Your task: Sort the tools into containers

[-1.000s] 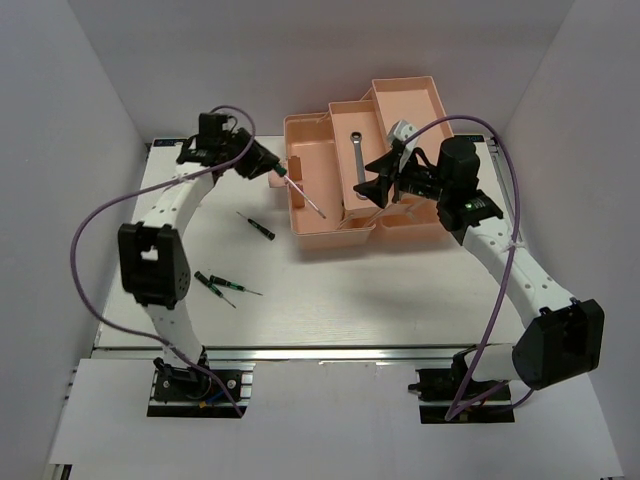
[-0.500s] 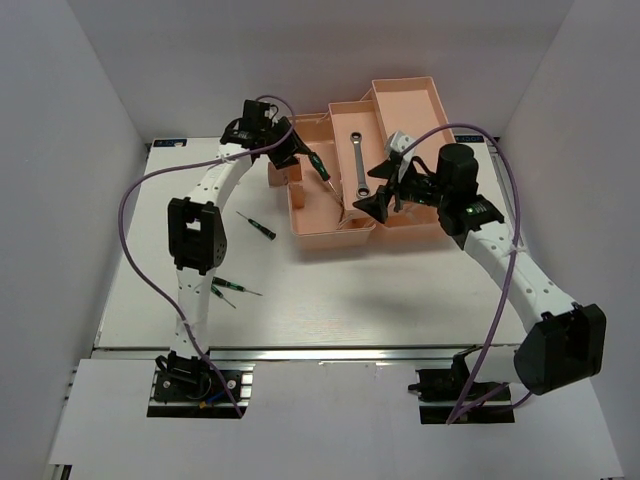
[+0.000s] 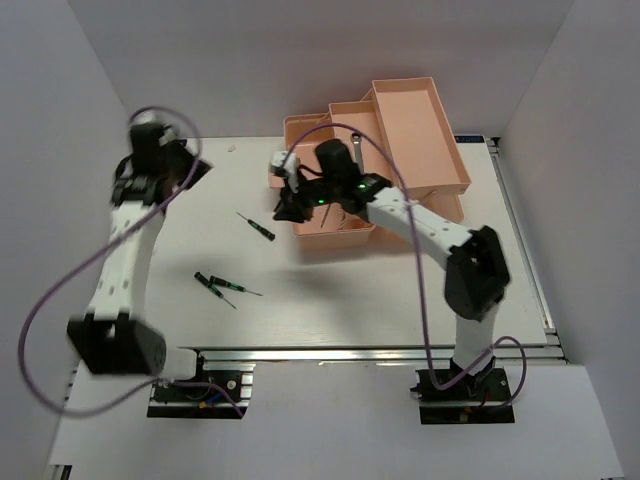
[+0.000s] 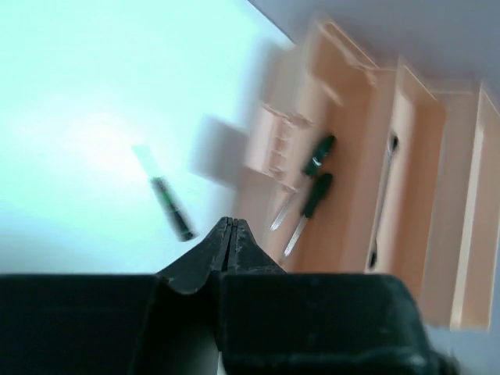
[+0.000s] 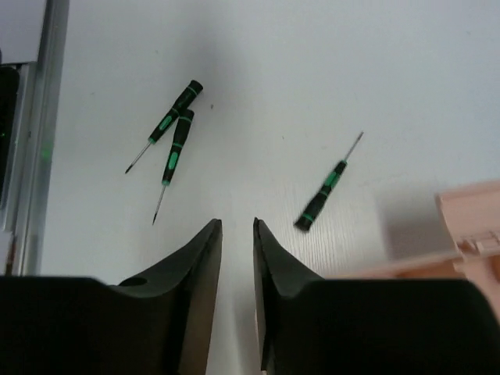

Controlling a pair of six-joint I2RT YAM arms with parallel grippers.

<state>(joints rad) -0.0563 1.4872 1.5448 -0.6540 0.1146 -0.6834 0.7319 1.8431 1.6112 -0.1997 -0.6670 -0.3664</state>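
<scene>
Overhead, the salmon-pink toolbox (image 3: 420, 120) stands open at 12 to 1 o'clock on the tabletop (image 3: 330, 290). The right gripper (image 5: 237, 226) hovers by the toolbox's left end, its fingers narrowly parted with nothing between them. Its camera shows three tools on the tabletop: a lone screwdriver (image 5: 323, 193) just beside the toolbox corner, and a close-lying pair (image 5: 178, 103) at 9 to 10 o'clock of it. The left gripper (image 4: 230, 226), at 10 o'clock over the tabletop, is pressed closed and empty. Its blurred view shows two screwdrivers (image 4: 319, 155) side by side in one compartment, and the wrench (image 4: 383, 199) in the next compartment at 3 o'clock.
</scene>
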